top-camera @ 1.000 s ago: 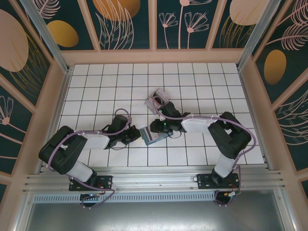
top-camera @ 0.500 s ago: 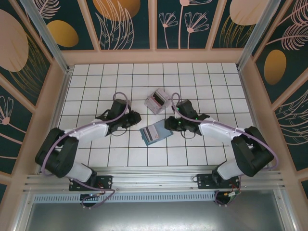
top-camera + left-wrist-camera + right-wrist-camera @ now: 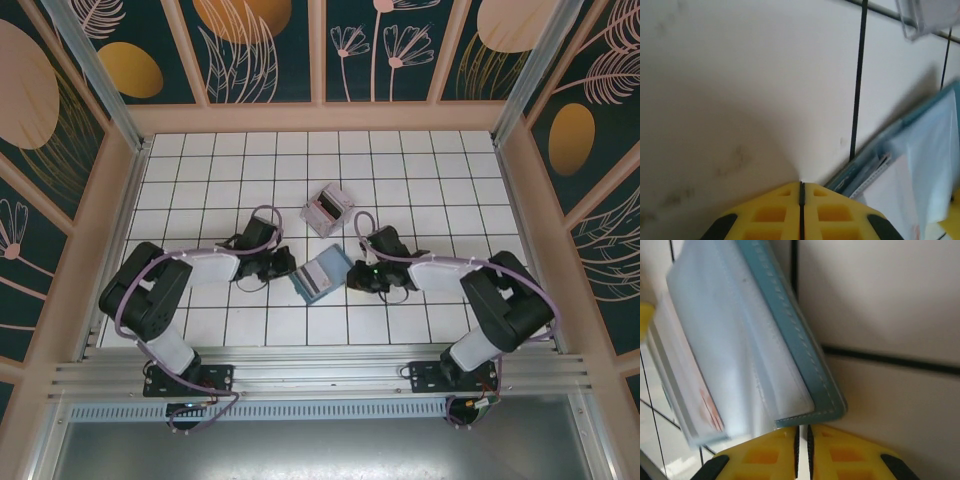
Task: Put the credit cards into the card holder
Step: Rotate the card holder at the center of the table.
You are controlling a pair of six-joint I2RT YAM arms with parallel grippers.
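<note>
Centrally on the white tiled table (image 3: 200, 160) lies the card holder (image 3: 318, 276), pale inner side up, between the two arms and near the clear plastic box (image 3: 328, 208) beyond it. The left gripper (image 3: 801, 185) hovers just beside the holder's left edge, its yellow pads pressed together on nothing; the right gripper (image 3: 802, 430) sits at the holder's corner, all but closed, and I cannot tell whether it pinches anything. One credit card (image 3: 710, 412), pale with a red mark, shows tucked inside the holder.
</note>
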